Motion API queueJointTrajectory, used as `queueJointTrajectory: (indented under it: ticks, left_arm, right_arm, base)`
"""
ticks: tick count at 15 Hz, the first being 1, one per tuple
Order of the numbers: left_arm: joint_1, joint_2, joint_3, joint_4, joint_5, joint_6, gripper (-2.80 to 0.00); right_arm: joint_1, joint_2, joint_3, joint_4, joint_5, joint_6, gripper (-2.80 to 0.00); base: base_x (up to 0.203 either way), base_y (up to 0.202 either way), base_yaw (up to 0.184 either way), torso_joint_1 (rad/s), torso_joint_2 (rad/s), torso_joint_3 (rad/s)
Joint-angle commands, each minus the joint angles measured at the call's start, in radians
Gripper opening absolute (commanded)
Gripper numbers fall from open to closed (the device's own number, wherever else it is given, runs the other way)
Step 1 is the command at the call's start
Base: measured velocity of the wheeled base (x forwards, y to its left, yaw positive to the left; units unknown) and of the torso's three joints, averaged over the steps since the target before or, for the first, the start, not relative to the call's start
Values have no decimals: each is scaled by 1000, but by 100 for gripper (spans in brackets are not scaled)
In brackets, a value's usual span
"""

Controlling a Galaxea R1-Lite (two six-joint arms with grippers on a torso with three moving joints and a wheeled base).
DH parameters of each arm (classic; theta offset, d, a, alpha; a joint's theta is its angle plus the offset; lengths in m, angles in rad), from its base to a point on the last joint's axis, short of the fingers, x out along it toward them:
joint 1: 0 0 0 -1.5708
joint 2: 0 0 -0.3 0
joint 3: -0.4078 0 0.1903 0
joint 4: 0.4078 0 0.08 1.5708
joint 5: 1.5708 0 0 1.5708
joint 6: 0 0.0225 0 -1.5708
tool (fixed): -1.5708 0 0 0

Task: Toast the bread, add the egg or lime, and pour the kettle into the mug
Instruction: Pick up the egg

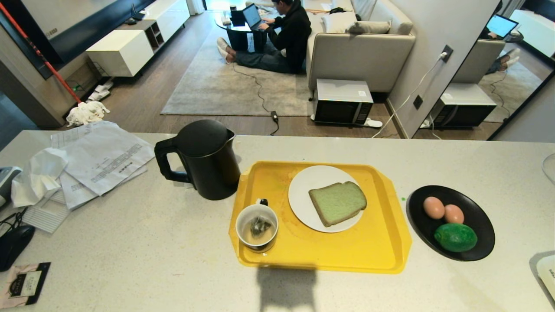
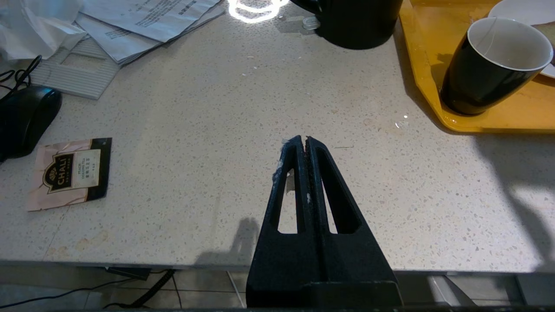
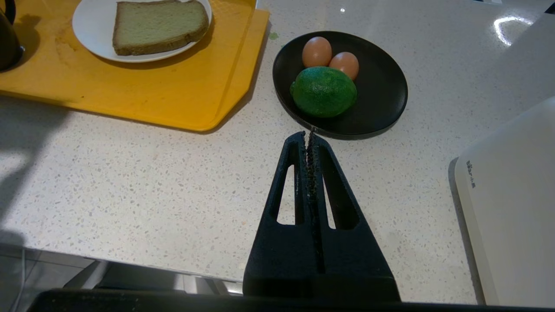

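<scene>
Pale green bread (image 1: pixel 337 203) lay on the white plate (image 1: pixel 303 190) at centre frame, untouched. Both the left end effector (image 2: pixel 306 141) and the right end effector (image 3: pixel 309 135) were closed, empty. Gripping the crust edge should suit best.

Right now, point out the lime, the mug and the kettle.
lime (image 1: pixel 455 237): head view, middle of its bumpy green skin.
mug (image 1: pixel 256 228): head view, inside the white bowl.
kettle (image 1: pixel 209 161): head view, front of the black body.
</scene>
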Motion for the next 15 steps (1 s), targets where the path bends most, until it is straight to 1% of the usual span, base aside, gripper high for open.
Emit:
queueJointTrajectory:
  ticks: [1,15]
  left_arm:
    - [0,0,0,0,0,0,-280]
    - [0,1,0,0,0,0,-280]
  right_arm:
    - [0,2,2,0,0,0,-280]
    - [0,2,2,0,0,0,-280]
  base:
    - [0,0,0,0,0,0]
    - [0,0,0,0,0,0]
